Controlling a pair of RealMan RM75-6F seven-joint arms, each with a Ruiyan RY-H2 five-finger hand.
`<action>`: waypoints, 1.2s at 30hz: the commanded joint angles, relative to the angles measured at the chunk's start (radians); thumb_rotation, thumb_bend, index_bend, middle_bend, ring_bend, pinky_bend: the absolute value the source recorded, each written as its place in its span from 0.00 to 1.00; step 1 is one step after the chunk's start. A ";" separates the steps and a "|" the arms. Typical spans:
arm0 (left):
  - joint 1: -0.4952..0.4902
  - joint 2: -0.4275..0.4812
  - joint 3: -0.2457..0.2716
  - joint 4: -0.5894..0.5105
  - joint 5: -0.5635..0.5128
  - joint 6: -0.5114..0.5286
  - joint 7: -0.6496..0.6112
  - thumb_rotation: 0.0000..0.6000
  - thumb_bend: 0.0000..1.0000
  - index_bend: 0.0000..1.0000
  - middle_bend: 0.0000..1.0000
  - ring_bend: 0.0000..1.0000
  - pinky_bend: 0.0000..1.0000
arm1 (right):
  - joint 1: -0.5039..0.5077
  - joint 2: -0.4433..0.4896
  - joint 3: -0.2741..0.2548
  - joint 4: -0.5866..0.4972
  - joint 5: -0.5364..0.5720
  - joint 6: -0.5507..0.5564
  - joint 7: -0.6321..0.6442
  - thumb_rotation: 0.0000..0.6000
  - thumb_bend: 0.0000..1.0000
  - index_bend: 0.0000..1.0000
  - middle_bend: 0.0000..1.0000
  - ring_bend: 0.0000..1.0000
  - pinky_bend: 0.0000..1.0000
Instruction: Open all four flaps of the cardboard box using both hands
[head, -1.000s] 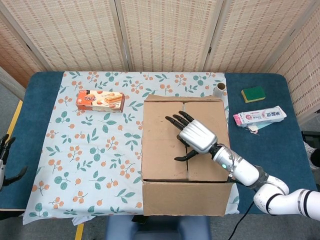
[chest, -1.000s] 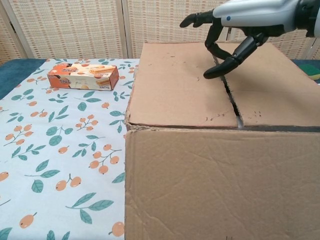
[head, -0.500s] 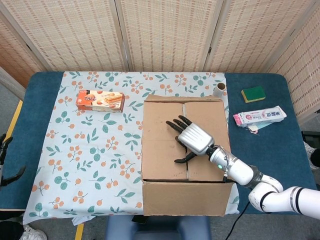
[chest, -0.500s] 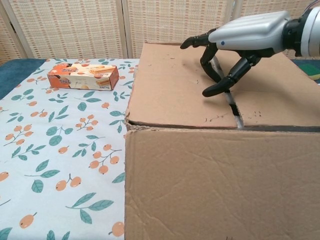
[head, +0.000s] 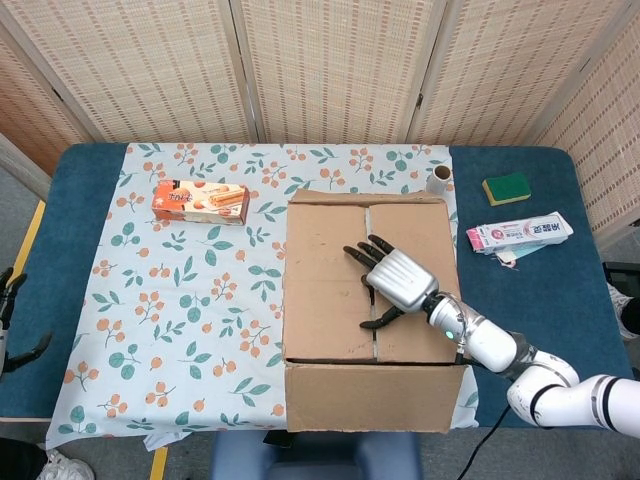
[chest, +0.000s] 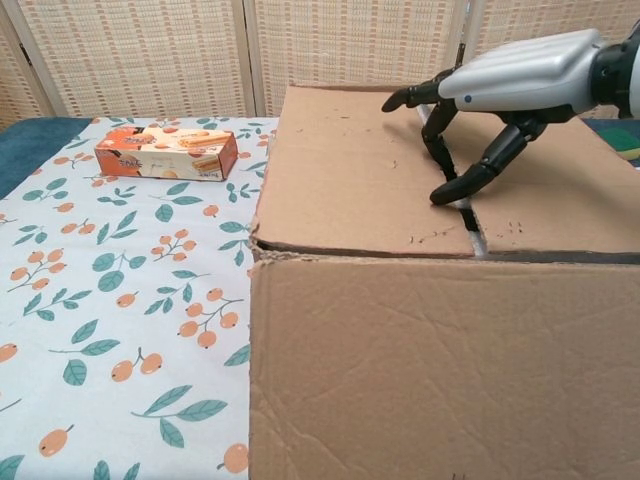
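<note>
Since the earlier frames the right hand (head: 399, 281) has slid toward the near edge of the cardboard box (head: 330, 300) and lowered, so its thumb tip now touches the top at the centre seam (chest: 468, 217). Its fingers (chest: 412, 98) are spread and curved downward, gripping nothing. The box stands on the counter (head: 90, 330) near its front edge, on the leaf-printed cloth (head: 180, 290), with its top flaps lying flat and closed. The left hand (head: 12, 318) hangs at the far left edge off the counter, fingers apart and empty. An orange biscuit box (head: 200, 201) lies on the cloth left of the carton; a sponge (head: 507, 188) and a flat packet (head: 519, 235) lie to its right, and a small cardboard tube (head: 438, 179) stands behind its far right corner.
</note>
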 joint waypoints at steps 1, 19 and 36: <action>0.000 -0.003 0.001 0.003 0.003 0.003 0.007 1.00 0.34 0.00 0.03 0.00 0.00 | -0.006 0.009 0.001 -0.012 -0.001 0.017 0.003 0.29 0.20 0.56 0.00 0.00 0.00; 0.000 -0.010 0.001 -0.002 0.013 0.019 0.044 1.00 0.35 0.00 0.02 0.00 0.00 | -0.140 0.206 0.008 -0.170 -0.055 0.201 0.123 0.29 0.20 0.57 0.00 0.00 0.00; 0.002 -0.017 0.009 -0.031 0.025 0.031 0.124 1.00 0.35 0.00 0.02 0.00 0.00 | -0.490 0.354 -0.082 -0.093 -0.361 0.687 0.374 0.29 0.20 0.57 0.00 0.00 0.00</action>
